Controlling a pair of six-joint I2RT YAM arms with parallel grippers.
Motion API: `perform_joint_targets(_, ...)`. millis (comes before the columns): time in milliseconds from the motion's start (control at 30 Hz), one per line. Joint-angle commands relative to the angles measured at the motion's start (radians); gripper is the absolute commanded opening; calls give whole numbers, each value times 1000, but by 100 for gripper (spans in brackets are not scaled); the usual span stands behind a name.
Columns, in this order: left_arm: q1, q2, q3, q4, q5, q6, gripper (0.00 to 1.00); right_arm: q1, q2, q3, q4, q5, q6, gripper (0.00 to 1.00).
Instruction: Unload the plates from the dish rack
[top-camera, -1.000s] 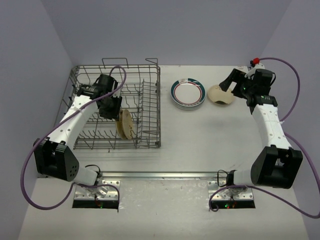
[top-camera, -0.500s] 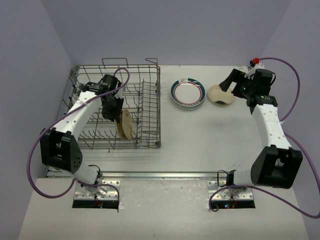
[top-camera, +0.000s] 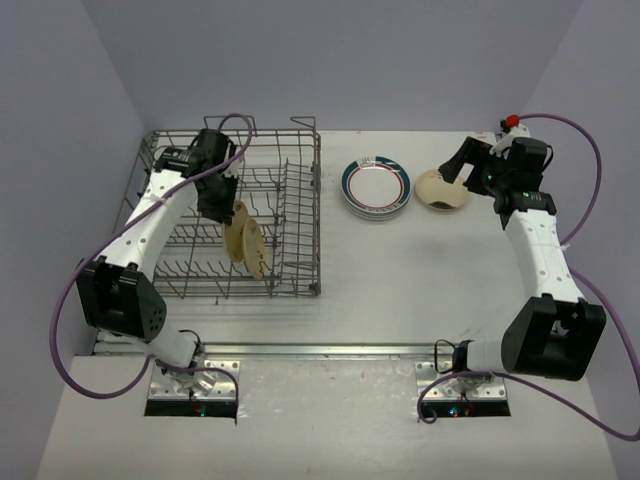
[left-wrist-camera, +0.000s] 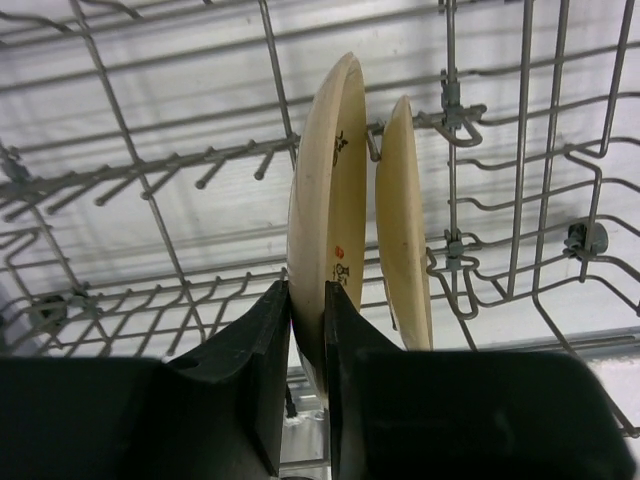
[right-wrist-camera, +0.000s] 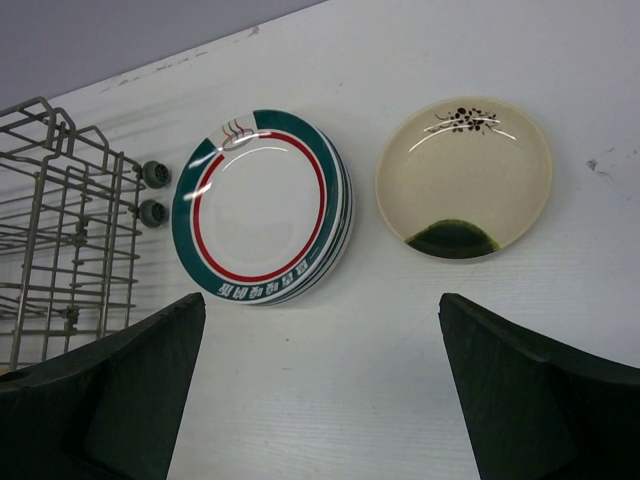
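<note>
Left tool (left-wrist-camera: 308, 330) pinched on tan plate (left-wrist-camera: 325, 200), inside dish rack (top-camera: 318, 210) | right tool (right-wrist-camera: 320, 300) spread over surface (top-camera: 400, 290) | risk: neighbouring plate (left-wrist-camera: 402, 220) struck on lift; rim grip possibly shallow, slip if tilted.

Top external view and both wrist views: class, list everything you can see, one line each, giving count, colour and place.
dish rack: 1, grey wire, left side of the table.
gripped tan plate: 1, tan, on edge inside the dish rack.
free tan plate: 1, tan, on edge beside the gripped one.
banded plates: one stack, number unclear, white with green and red rim bands, on the table right of the rack.
cream plate: 1, cream with a dark green patch, right of the stack.
table: 1, white.
cables: purple, looping from both arms.
left fingers: black, clamped on the gripped tan plate.
right fingers: black, spread wide above the table plates.
</note>
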Motion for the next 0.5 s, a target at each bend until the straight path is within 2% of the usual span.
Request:
perform_joint_targets(0, 3, -96, 146, -9, 2, 58, 0, 6, -37, 46, 24, -23, -12, 99)
perform_joint_targets(133, 3, -100, 274, -24, -64, 91, 0, 14, -40, 54, 34, -53, -13, 99)
perform_joint_targets(267, 5, -136, 348, 3, -47, 118, 0, 37, -56, 50, 76, -183, -23, 99)
perform_joint_targets(367, 3, -199, 329, 54, 221, 145, 0, 128, -83, 60, 122, -365, -53, 97)
perform_joint_targets(400, 3, -204, 326, 60, 244, 154, 0, 162, -90, 68, 123, -375, -65, 96)
perform_joint_targets(467, 1, -234, 308, 75, 425, 157, 0, 243, -94, 95, 97, -412, -97, 94)
